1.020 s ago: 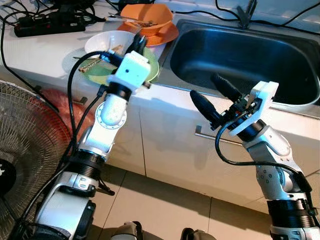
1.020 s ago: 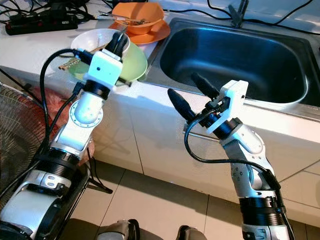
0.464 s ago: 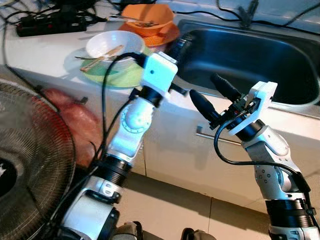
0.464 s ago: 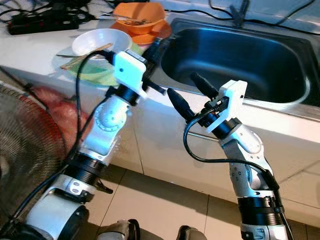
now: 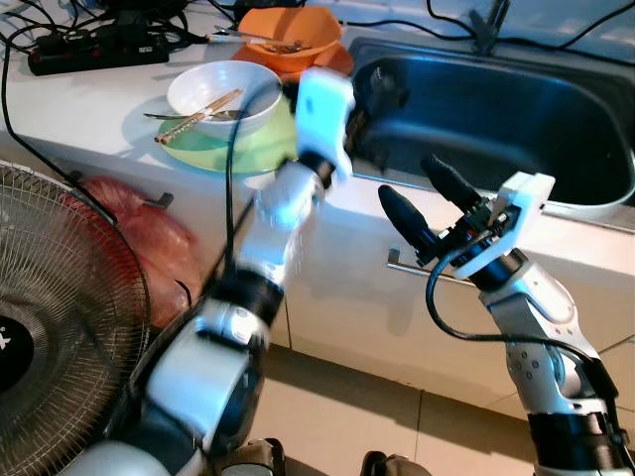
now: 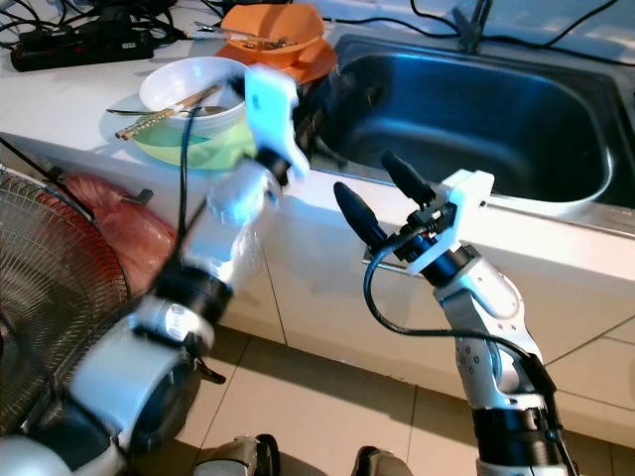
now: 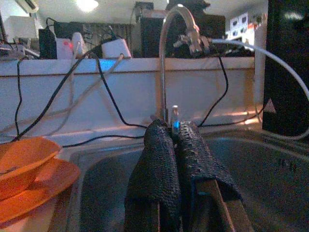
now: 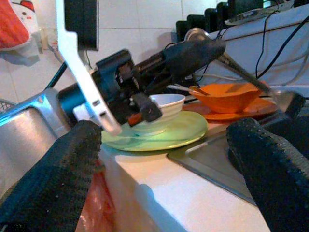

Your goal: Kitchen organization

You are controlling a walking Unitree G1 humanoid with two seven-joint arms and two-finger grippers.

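Now that the left gripper (image 7: 176, 159) has swung from the white bowl (image 5: 221, 94) to the sink (image 5: 556, 129) rim, fingers pressed together and empty, the bowl sits untouched on the surface (image 5: 89, 99) beside the sink; the right gripper (image 5: 427, 198) waits, fingers spread.

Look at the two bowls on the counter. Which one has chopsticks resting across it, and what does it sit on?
The white bowl: chopsticks lie across its rim, and it sits on the green plate. The orange bowl sits on an orange plate.
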